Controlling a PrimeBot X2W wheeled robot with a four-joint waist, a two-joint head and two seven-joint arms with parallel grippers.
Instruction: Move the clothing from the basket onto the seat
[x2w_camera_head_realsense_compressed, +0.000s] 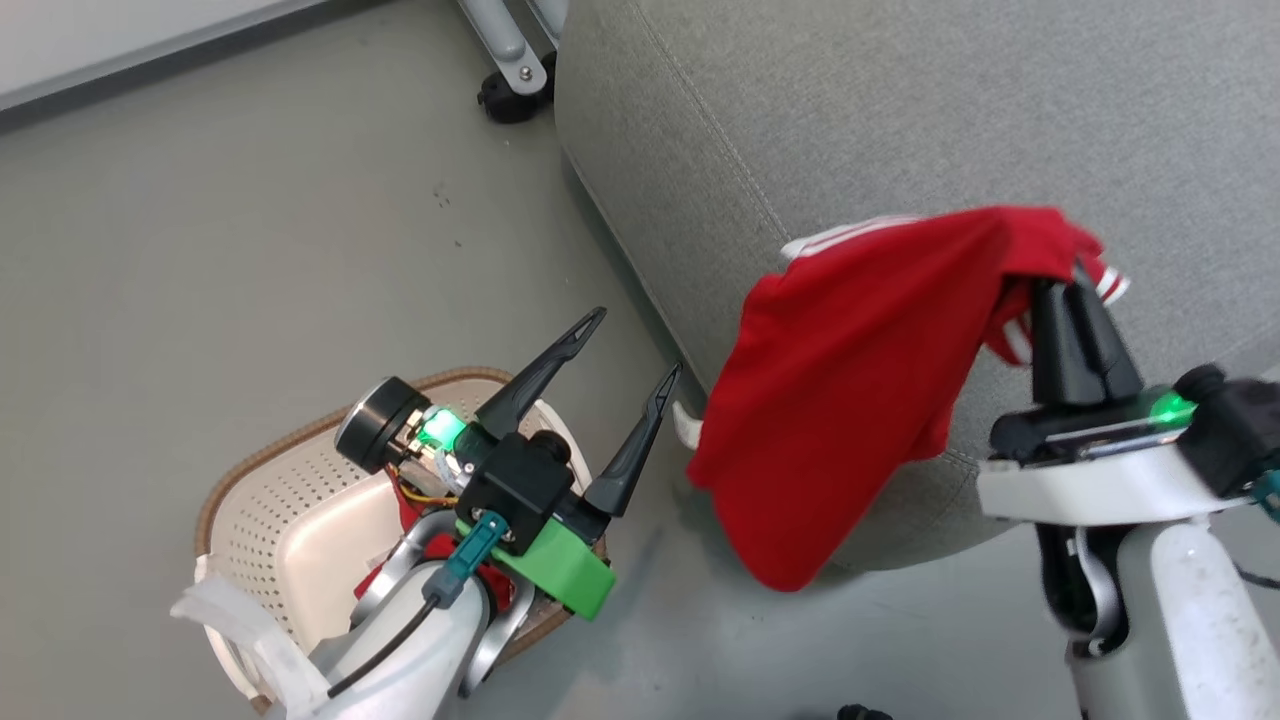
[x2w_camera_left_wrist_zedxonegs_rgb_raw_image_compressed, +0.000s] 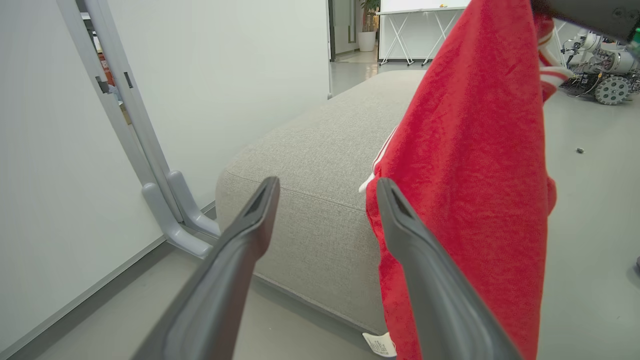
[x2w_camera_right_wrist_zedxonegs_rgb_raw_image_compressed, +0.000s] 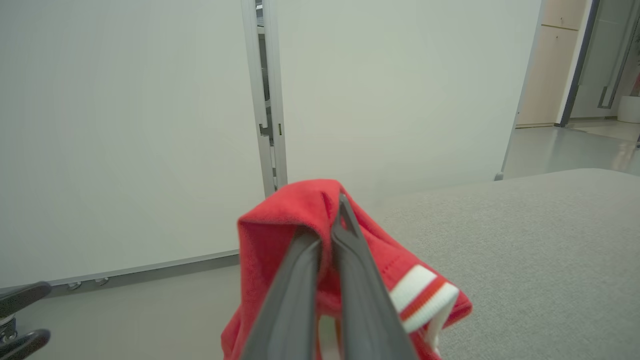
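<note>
right gripper: is clamping both dark fingers tight on a bunched fold of the red shirt, close to its red-and-white striped cuff; in the right wrist view the fingers are lying almost flat together, with cloth wrapping round the tips
red shirt: is hanging from the right gripper, spreading over the front corner of the seat and trailing down past its side toward the floor; cannot tell if it is resting on the cushion or just hanging in front of it
shirt label: small white tag, is dangling at the lower hem in the left wrist view
left gripper: fingers are standing wide apart and gripping nothing; is hovering above the far edge of the basket, pointing toward the seat and the red shirt
basket: is sitting on the floor at lower left of the head view, near the seat's corner; the left arm is covering much of its inside
red fabric: bits are showing inside the basket under the left wrist; too hidden to say what it is
seat: big light grey cushion, is taking up the upper right of the head view, with a stitched seam running along its edge
grey frame leg: is standing on a black caster just beside the seat's far corner
white wall panels: are standing behind the seat
</note>
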